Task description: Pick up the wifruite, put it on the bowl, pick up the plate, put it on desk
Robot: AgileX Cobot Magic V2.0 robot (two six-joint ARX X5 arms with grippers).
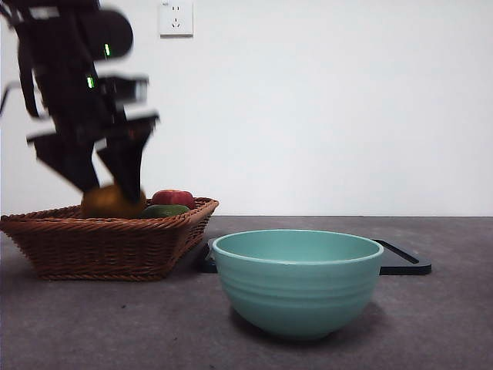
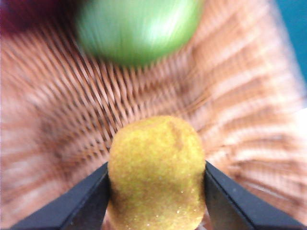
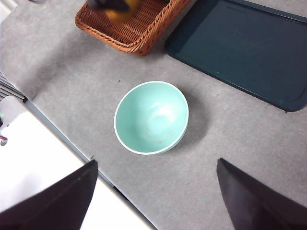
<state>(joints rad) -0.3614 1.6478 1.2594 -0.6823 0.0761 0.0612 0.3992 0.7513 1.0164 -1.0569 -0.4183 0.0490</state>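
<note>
**Wifruite gripped over the basket**

Nearest the lens, the golden-brown wifruite [image 2: 156,172] sits clamped between the two jaws of the left gripper [image 1: 108,189], which press its sides just above the wicker basket [image 1: 108,243]. Beyond the jaws lie a green fruit [image 2: 136,28] and a red apple [image 1: 174,198]. Off to the side stands the teal bowl [image 1: 296,281], empty, on the desk [image 1: 431,324], a dark tray [image 3: 244,48] behind it. The right gripper [image 3: 153,191] hangs high to the side of the bowl, jaws spread wide, holding nothing.
</note>
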